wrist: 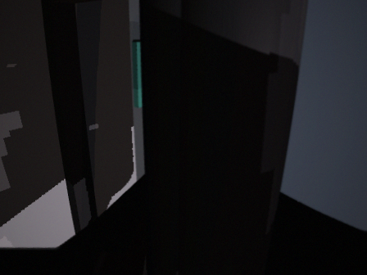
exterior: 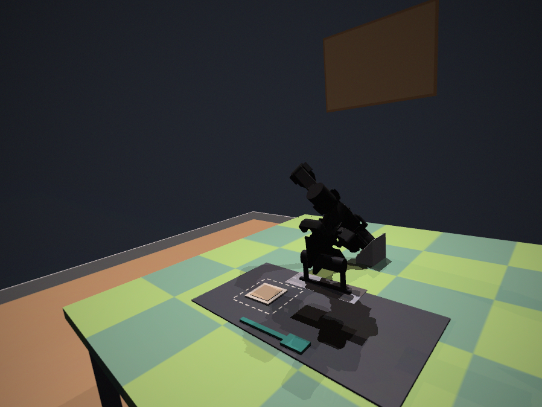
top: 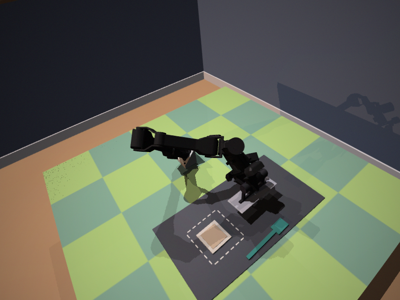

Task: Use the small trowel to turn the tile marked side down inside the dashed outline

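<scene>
Exterior view [with top]: gripper (top: 248,184) (exterior: 323,256) closed partway, holding small trowel (top: 236,202) (exterior: 295,279) (wrist: 45,217) by its handle | near tile (top: 214,236) (exterior: 265,292), with gap between blade edge and tile | tile lying flat, plain face up, inside dashed outline (top: 217,210) (exterior: 267,279), margin all around | teal tool (top: 262,243) (exterior: 295,342) (wrist: 138,74) apart from tile, by mat (top: 206,281) (exterior: 393,341) edge

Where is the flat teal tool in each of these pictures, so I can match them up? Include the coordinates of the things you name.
Top: the teal tool (top: 280,225) (exterior: 296,343) (wrist: 138,74) is right of centre, low down, near the dark mat's edge.
Exterior: just below and right of centre, near the mat's front edge.
Wrist: only a thin teal strip, left of centre in the upper half, probably that tool.
Landmark: the square tile (top: 213,236) (exterior: 265,293), shared by top and exterior; I can't make it out in wrist.
</scene>
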Available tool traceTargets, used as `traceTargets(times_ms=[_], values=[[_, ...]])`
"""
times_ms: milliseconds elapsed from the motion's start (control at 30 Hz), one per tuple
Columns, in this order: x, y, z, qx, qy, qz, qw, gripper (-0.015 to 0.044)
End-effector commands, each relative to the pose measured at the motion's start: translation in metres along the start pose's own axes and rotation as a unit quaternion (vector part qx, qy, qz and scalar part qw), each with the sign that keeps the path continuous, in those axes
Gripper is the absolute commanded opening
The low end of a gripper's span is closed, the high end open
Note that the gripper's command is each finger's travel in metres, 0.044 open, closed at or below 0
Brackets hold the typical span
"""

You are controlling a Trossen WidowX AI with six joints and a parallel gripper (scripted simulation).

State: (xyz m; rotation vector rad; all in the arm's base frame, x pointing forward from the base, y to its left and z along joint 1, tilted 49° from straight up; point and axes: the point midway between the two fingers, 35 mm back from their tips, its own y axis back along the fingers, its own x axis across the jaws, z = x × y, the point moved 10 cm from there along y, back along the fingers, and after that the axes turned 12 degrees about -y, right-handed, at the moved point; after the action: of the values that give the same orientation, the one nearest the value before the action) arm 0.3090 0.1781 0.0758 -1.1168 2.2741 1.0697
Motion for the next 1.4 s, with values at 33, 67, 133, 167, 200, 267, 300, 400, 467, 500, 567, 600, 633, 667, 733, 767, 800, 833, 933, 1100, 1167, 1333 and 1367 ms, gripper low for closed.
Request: traceTargets(times_ms=[33,67,133,167,200,267,300,400,467,500,567,600,633,667,733,767,800,833,933,1100,1167,1333,1367], values=[[-0.002,0.002,0.001,-0.001,-0.003,-0.004,1.000,0.0000],[-0.002,0.002,0.001,-0.001,-0.003,-0.004,1.000,0.0000],[-0.002,0.002,0.001,-0.001,-0.003,-0.004,1.000,0.0000],[-0.002,0.002,0.001,-0.001,-0.003,-0.004,1.000,0.0000],[-0.002,0.002,0.001,-0.001,-0.003,-0.004,1.000,0.0000],[-0.002,0.002,0.001,-0.001,-0.003,-0.004,1.000,0.0000],[-0.002,0.002,0.001,-0.001,-0.003,-0.004,1.000,0.0000],[-0.002,0.002,0.001,-0.001,-0.003,-0.004,1.000,0.0000],[-0.002,0.002,0.001,-0.001,-0.003,-0.004,1.000,0.0000],[-0.002,0.002,0.001,-0.001,-0.003,-0.004,1.000,0.0000],[-0.002,0.002,0.001,-0.001,-0.003,-0.004,1.000,0.0000],[-0.002,0.002,0.001,-0.001,-0.003,-0.003,1.000,0.0000],[-0.001,0.001,0.001,-0.001,-0.002,-0.002,1.000,0.0000],[-0.001,0.001,0.000,0.000,-0.001,-0.001,1.000,0.0000],[0.000,0.000,0.000,0.000,0.000,0.000,1.000,0.0000],[0.000,0.000,0.000,0.000,0.000,0.000,1.000,0.0000],[0.000,0.000,0.000,0.000,0.000,0.000,1.000,0.0000],[0.000,0.000,0.000,0.000,0.000,0.000,1.000,0.0000],[-0.002,-0.003,0.004,-0.012,0.020,0.007,1.000,0.0000],[-0.006,-0.014,0.016,-0.056,0.084,0.028,0.994,0.0000],[-0.008,-0.019,0.021,-0.074,0.109,0.037,0.991,0.0000],[-0.011,-0.029,0.032,-0.118,0.170,0.056,0.977,0.0000],[-0.012,-0.031,0.034,-0.127,0.182,0.059,0.973,0.0000]])
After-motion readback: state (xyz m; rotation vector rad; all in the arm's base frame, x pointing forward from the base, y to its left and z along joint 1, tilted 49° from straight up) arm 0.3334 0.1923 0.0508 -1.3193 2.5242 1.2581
